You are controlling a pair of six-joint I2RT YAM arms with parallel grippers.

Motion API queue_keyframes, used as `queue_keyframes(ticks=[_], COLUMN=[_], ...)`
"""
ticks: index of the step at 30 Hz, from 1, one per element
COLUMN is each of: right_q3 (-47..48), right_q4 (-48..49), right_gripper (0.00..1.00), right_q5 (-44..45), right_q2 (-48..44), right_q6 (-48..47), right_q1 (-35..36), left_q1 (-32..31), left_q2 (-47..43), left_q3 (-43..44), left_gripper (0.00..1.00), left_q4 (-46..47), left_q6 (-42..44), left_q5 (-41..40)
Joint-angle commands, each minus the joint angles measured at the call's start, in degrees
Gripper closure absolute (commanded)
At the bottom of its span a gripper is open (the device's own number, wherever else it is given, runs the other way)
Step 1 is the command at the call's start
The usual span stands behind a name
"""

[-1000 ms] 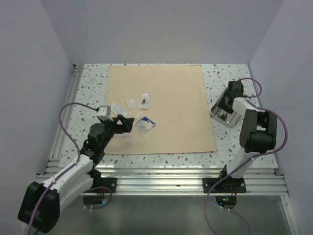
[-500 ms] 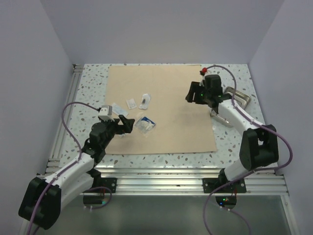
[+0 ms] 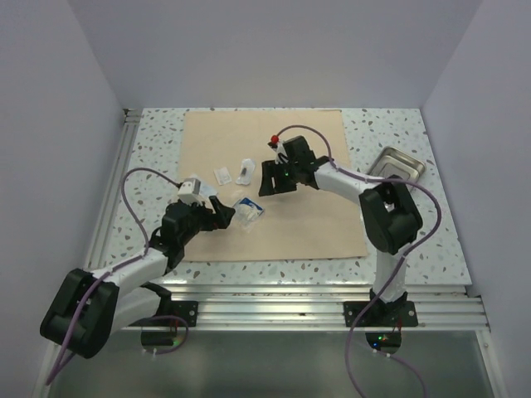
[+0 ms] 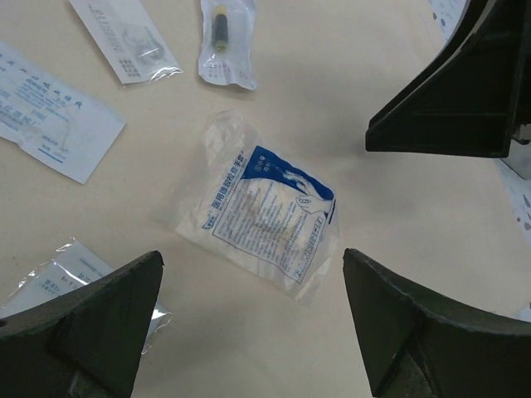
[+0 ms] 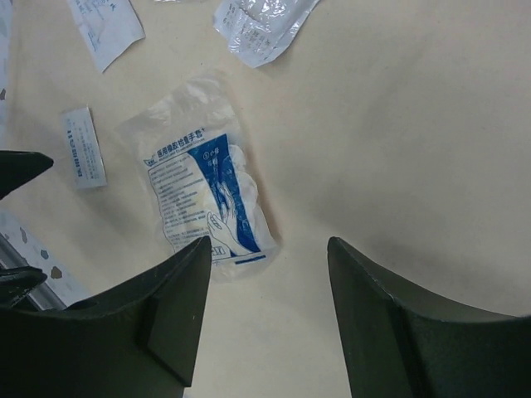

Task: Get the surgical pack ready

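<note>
Facing the sachet (image 4: 270,211) on the wrap (image 3: 311,211), you have both grippers spread; it lies between left gripper (image 3: 225,212) and right gripper (image 3: 267,179), long axis slanting; left looks nearer.

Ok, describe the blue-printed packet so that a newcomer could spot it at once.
Find the big tan wrap sheet spread on the speckled table. A cluster of small sachets lies on its left half; the packet sits at the cluster's near right corner. It is the largest there, and the only one with a bold blue printed panel.
</note>
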Motion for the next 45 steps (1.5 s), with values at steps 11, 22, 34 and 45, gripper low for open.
queue_keyframes(ticks=[11,22,34,45], right_q3=[7.12,5.01,5.80,7.21], right_q4=[0.61,3.43,3.25,2.46], right_gripper=[0.41,0.50,0.56,0.70], right_q5=[-9.43,-14.70,-16.46,-16.90], right_q2=[9.62,10.85,13.58,14.90], right_q6=[2.44,4.37,4.55,4.82], right_q1=[2.42,2.86,3.12,4.26], left_q1=[-0.37,-0.28,-0.37,-0.54], left_q2=[7.60,19.91,24.84,26.95], left_q3=[3.23,4.37,6.92,8.24], left_gripper=[0.29,0.42,0.64,0.70], left_q4=[6.03,11.13,10.60,10.25], left_q6=[-4.04,-8.88,-8.35,-8.00], left_q5=[4.84,9.77,11.35,12.32])
